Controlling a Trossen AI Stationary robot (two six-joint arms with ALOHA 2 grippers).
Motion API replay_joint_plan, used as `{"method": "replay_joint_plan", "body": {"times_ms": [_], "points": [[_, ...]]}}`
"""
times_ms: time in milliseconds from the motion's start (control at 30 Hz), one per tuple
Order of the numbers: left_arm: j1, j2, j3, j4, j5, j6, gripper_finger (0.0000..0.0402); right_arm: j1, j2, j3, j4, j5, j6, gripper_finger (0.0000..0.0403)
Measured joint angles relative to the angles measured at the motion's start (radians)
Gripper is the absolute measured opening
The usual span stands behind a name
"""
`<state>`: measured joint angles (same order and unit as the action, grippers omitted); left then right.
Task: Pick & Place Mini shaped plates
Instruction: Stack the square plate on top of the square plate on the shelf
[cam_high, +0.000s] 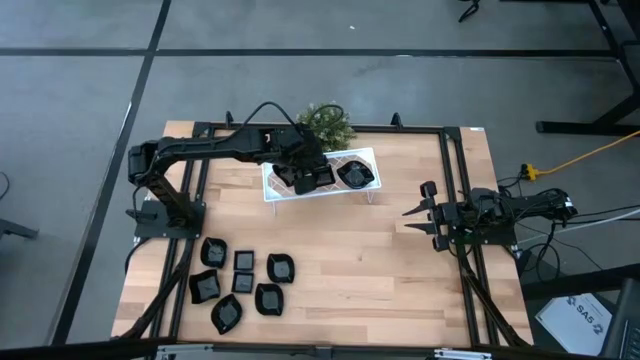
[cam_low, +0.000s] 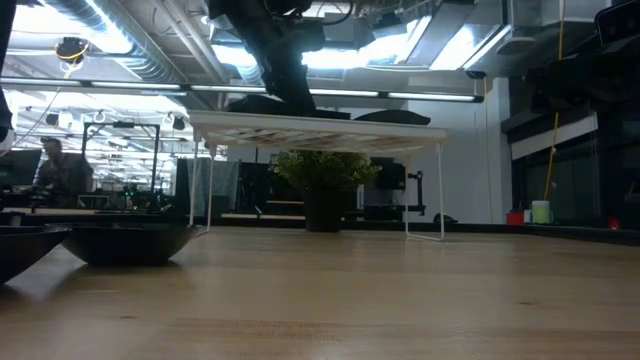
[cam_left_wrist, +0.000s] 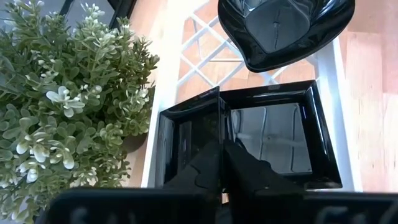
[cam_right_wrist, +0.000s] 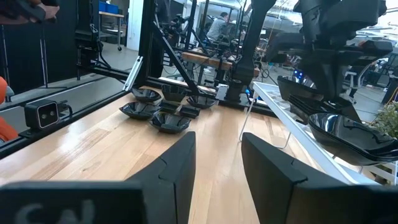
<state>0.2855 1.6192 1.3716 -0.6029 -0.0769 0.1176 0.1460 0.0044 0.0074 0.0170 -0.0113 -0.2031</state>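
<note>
**Now: left pincer pinches square plate on rack**

Left gripper (cam_left_wrist: 221, 163) is clenched on the near rim of the square plate (cam_left_wrist: 267, 134), which lies on the white rack (cam_high: 318, 189) beside a leaf-shaped plate (cam_left_wrist: 283, 28). Remaining plates (cam_high: 244, 282) cluster near-left, closest to this arm. Right gripper (cam_right_wrist: 217, 165) waits released at the right edge.

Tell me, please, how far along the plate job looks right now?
Done: two leaf-like plates sit on the white rack. In hand: the left gripper, fingers together, is over a square plate on the rack. Left: seven plates on the table. The right gripper waits open at the table's right.
</note>
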Motion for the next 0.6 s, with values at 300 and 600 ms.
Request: {"method": "replay_joint_plan", "body": {"times_ms": [300,600], "points": [[-0.002,-0.002,0.0,0.001,-0.047,0.025,0.0003,0.0,0.0,0.0,0.0,0.0,0.0,0.0129],[-0.045,-0.018,0.0,0.098,-0.145,0.095,0.0003,0.0,0.0,0.0,0.0,0.0,0.0,0.0129]]}}
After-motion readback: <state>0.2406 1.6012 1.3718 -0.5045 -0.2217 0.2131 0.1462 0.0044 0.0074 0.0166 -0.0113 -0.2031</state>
